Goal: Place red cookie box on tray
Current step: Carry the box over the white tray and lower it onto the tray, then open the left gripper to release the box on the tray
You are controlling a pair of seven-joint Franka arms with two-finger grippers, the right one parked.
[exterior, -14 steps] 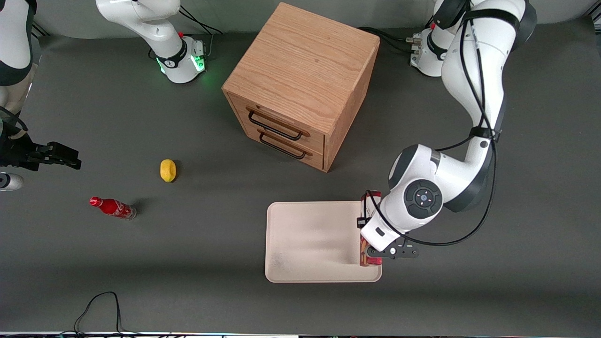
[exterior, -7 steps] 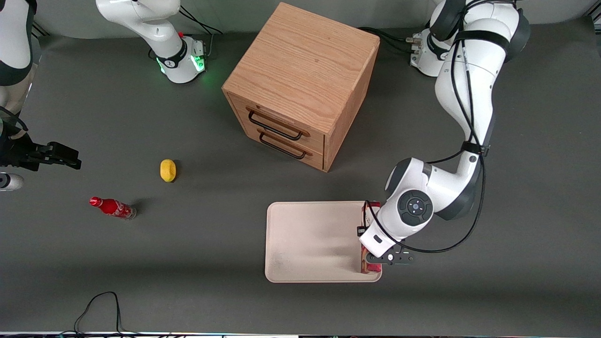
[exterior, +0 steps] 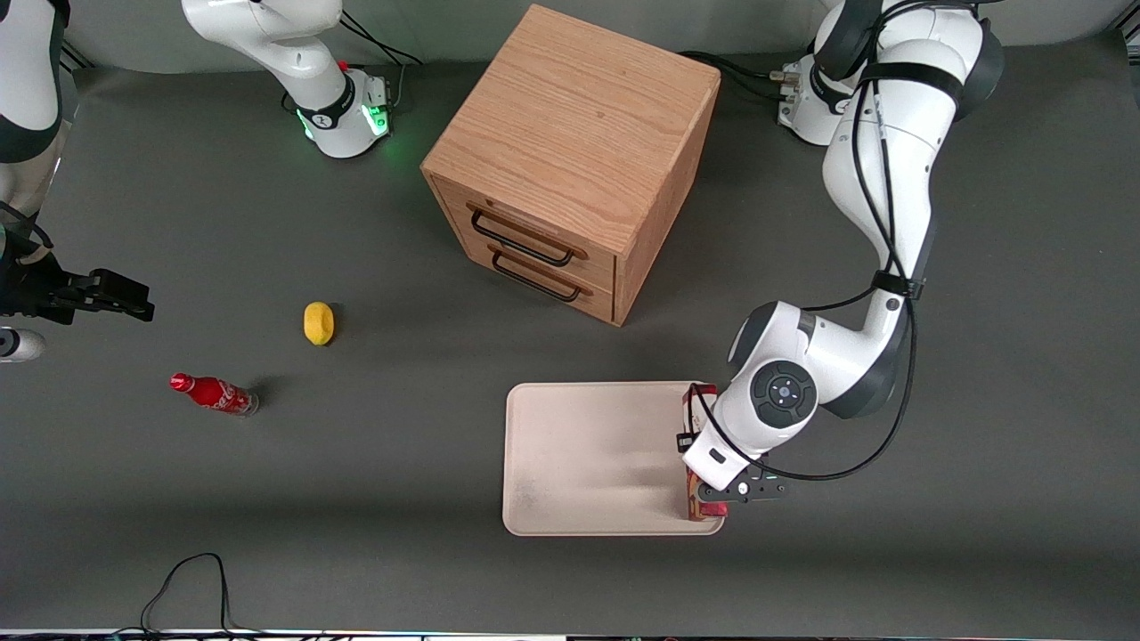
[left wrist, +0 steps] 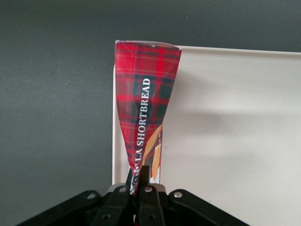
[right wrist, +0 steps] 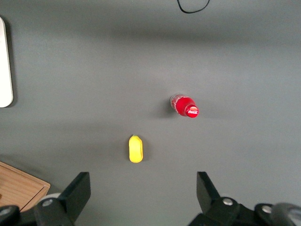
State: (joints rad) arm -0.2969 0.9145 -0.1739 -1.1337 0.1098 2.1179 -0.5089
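While our gripper (exterior: 710, 485) stays clamped on the red cookie box (left wrist: 146, 106), we see it over the tray (exterior: 588, 463) edge nearest the working arm.

A: How much of the red cookie box (exterior: 697, 452) shows from the front?
B: Little. The left arm's wrist covers its middle; only the two ends show, one just off the gripper (exterior: 712, 495).
A: And the gripper's fingers?
B: In the wrist view the gripper (left wrist: 142, 181) pinches the box (left wrist: 146, 103), but the picture's edge cuts the finger bases and the box's near end.
A: The lettering?
B: It is partly covered: "LA SHORTBREAD" can be read, while the start is hidden.
A: The tray (left wrist: 235, 141)?
B: It runs out of the wrist picture. From the front, the arm hides the tray (exterior: 588, 458) edge by the box.
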